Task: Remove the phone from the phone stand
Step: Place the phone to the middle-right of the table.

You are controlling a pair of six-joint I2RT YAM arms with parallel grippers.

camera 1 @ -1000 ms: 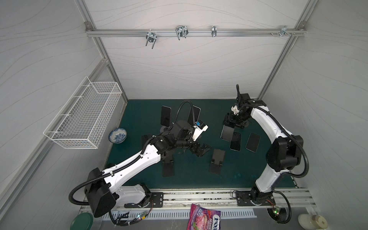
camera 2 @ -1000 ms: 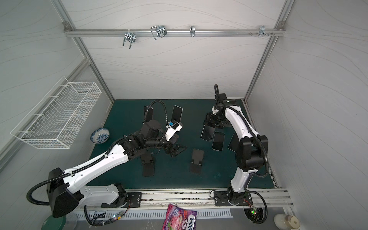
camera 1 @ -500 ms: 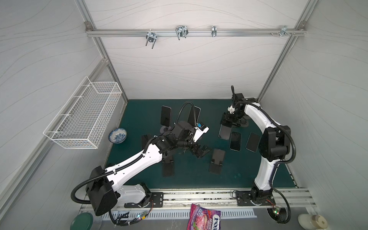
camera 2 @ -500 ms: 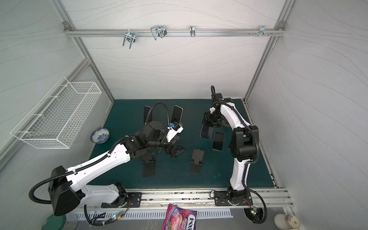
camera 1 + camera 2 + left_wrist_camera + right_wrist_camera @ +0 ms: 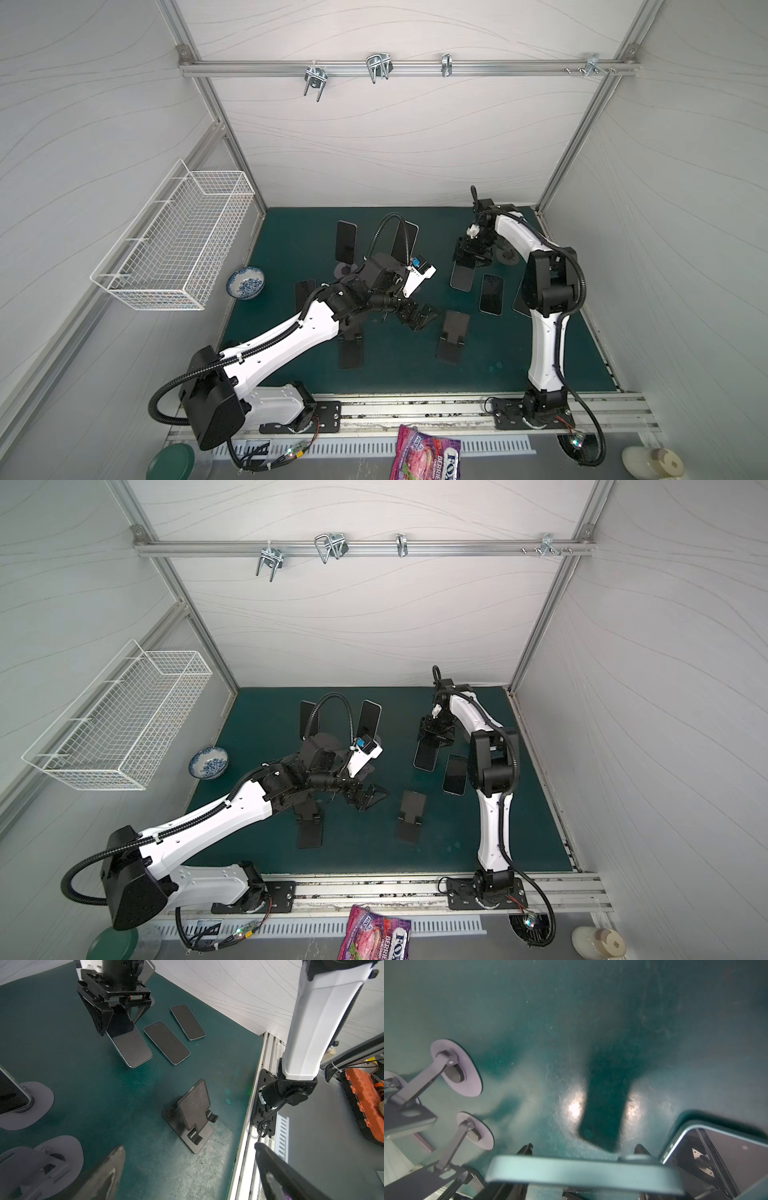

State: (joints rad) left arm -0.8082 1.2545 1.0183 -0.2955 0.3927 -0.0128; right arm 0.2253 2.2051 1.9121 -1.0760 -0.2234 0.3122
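In both top views: clamped half-spread with the right fingers (image 5: 467,262) on the upper end of the phone (image 5: 461,279). It hangs slanted just below the fingertips and is off any stand. Left fingers (image 5: 430,312) spread fully wide, holding nothing, well apart from it.

Left wrist view: dark glossy slab with rounded corners, a pale teal rim and the screen up. Gripped by its long edges. Lower end reaches away from the right fingers (image 5: 101,1020) toward the table (image 5: 62,1043); cannot tell if touching. Neighbour phone (image 5: 167,1043) lies flat just beside. Likely step: setting down. Lower slowly, level out, keep parallel to the neighbour with no overlap, and let go only once flat.

Right wrist view: blurred teal edge of the phone (image 5: 581,1169) spans between the fingers. Shadow on the table beyond, so probably not resting yet.
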